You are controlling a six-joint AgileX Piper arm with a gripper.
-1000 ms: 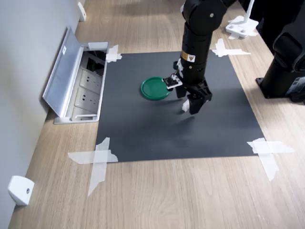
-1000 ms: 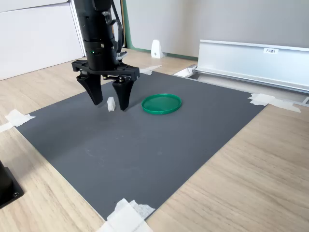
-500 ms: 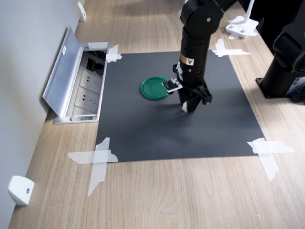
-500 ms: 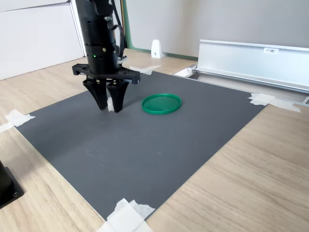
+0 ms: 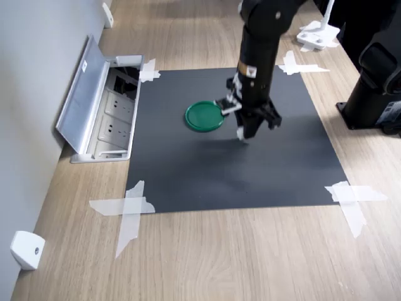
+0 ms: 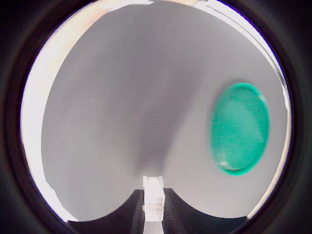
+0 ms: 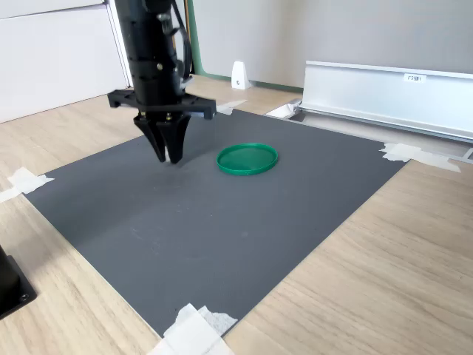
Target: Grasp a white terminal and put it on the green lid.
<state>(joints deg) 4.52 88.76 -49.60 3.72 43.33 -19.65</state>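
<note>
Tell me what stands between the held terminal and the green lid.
Nothing visible does. The pincer is shut on the white terminal, and only bare black mat lies between it and the green lid, which sits empty to the first exterior view's left of the pincer.

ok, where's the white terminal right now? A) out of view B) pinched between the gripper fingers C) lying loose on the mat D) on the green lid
B: the wrist view shows the white terminal clamped in the gripper, with the green lid bare off to one side.
</note>
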